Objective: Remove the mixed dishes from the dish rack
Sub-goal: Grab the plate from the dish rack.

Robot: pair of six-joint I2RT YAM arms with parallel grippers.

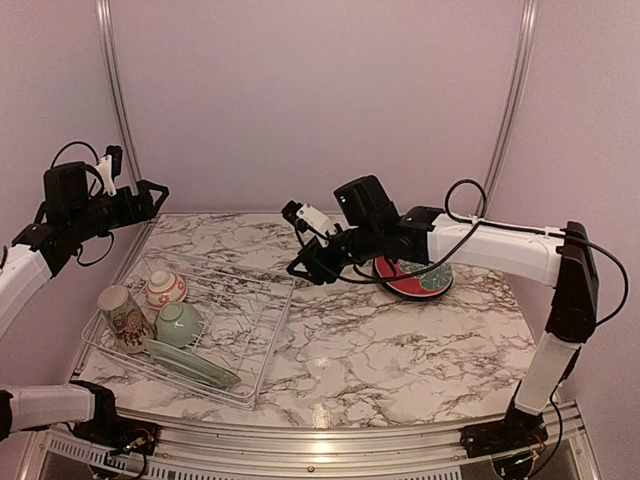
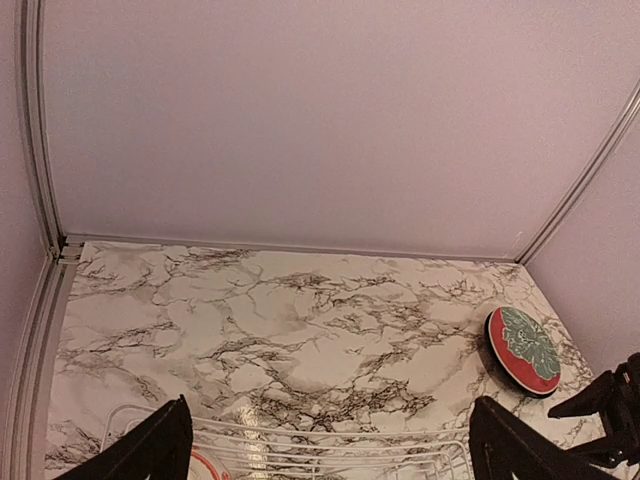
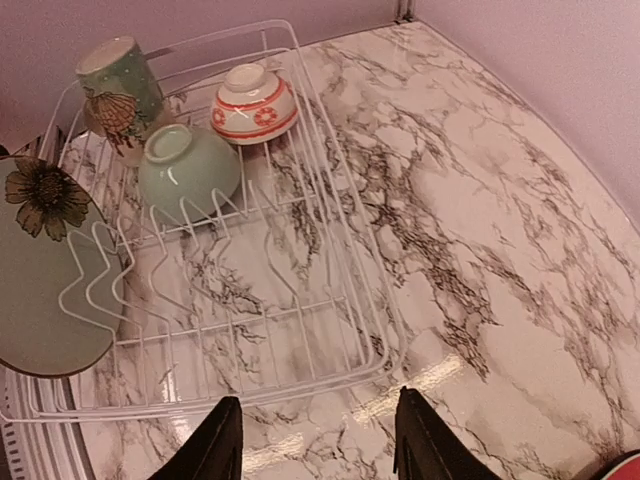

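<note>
One dish is out: the black plate (image 1: 412, 284), glossy with a red-and-green face, lies on the marble-look table (image 1: 380, 350), well right of the rack (image 1: 272, 340). Left among the thin white wires: printed mug (image 1: 123, 318), patterned red-and-white bowl (image 1: 165, 289), upturned green bowl (image 1: 180, 323), leaning green plate (image 1: 190, 362). My left gripper (image 2: 330, 450) gapes wide and my right gripper (image 3: 318, 445) is half open, both empty.

counter (image 3: 520, 230): glossy marble-look laminate. dish rack (image 3: 300, 300): thin white coated wire. Bowls and mug (image 3: 118, 92): glazed ceramic, smooth and shiny.
</note>
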